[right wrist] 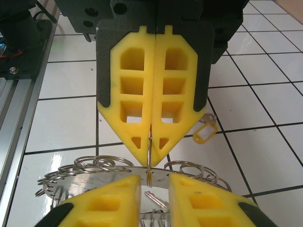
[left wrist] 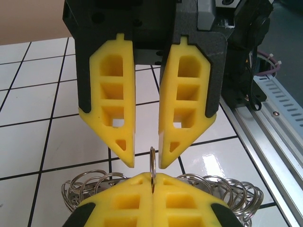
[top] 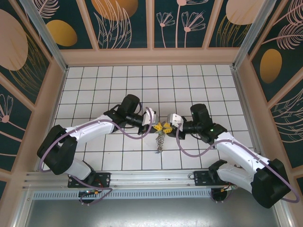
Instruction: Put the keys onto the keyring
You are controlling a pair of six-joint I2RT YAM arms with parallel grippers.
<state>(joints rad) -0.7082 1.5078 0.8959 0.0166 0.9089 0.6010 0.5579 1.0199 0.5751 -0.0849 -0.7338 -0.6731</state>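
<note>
The arms' bases sit at the near edge of the tiled table [top: 94, 80], left and right, and both arms reach inward to meet nose to nose over the middle tiles.

In the top view the keyring [top: 161, 140] runs as a short silvery string from the meeting fingertips back toward the near edge; whether it hangs free or lies on the tiles cannot be told there.

The left gripper [left wrist: 152, 182] has its yellow fingers pressed together, clamped on the keyring's thin ring, which stands on edge and rises from the seam between them. Around that ring a wreath of silvery wire loops [left wrist: 90, 182] spreads out to both sides, well above the tiles.

The right gripper [right wrist: 155, 182] faces it tip to tip with its fingers apart. The ring stands in the gap between them, nearer the finger that shows on the left in the right wrist view; contact cannot be judged.

Just beyond the left gripper's tips, as the right wrist camera sees it, a yellow tag [right wrist: 204, 132] lies flat on a tile, clear of the loops.

Farther off, bare white tiles run to the back wall [top: 151, 56] — a beige sill under dark patterned panels.
</note>
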